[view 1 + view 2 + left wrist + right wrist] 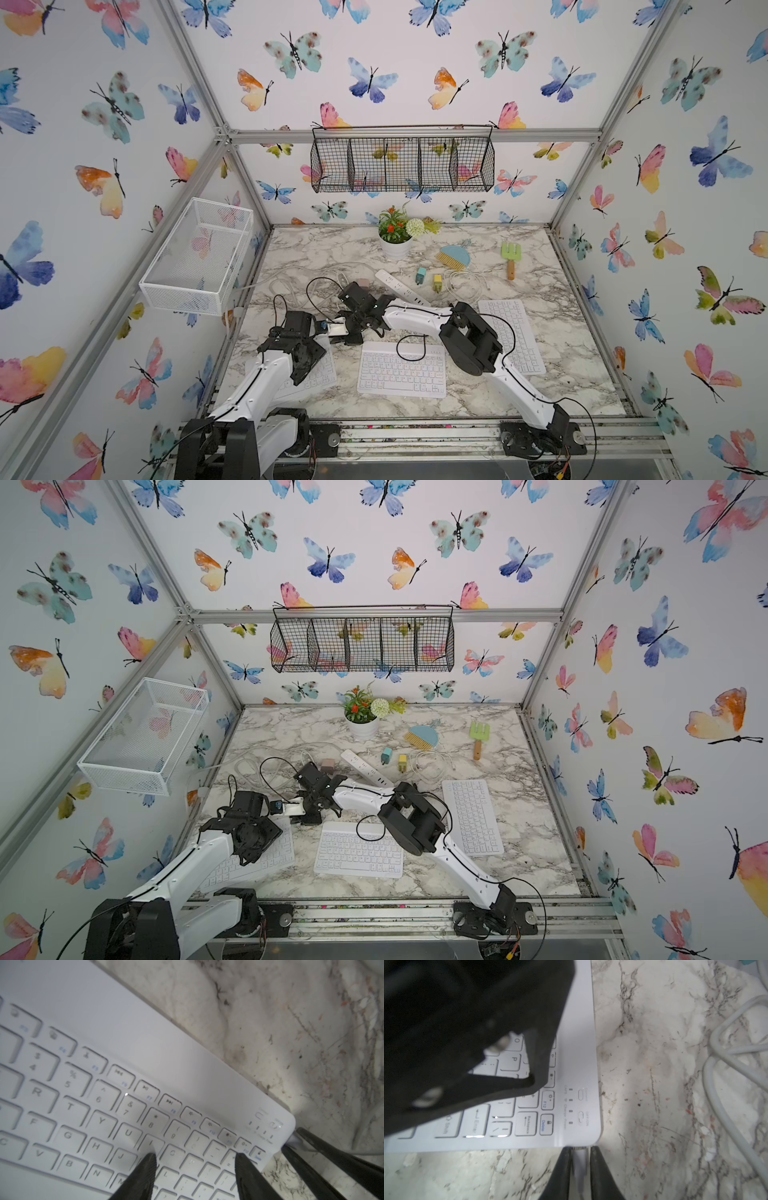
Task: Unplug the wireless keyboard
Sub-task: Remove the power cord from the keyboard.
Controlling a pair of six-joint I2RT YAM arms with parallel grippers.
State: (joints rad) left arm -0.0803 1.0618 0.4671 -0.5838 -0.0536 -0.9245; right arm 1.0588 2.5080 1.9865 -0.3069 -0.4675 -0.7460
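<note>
This is a staged robot test booth, not a lived-in room. Aluminium frame bars (pixel 540 135) box in butterfly-papered wall panels (pixel 415 95). The left arm (pixel 257 382) and right arm (pixel 519 386) are bolted to a metal rail (pixel 415 434) along the bottom edge. A marble-print desk (pixel 573 332) fills the middle, with a black wire basket (pixel 402 164) hung above it and a white basket (pixel 195 257) at centre left.

Three keyboards (pixel 401 370), one power strip (pixel 399 286), three small chargers (pixel 420 275), one brush (pixel 454 255) and one garden fork (pixel 510 257) are lying on the bench (pixel 561 332). One potted plant (pixel 395 237) is standing there, and two wire baskets (pixel 402 164) are hanging.
</note>
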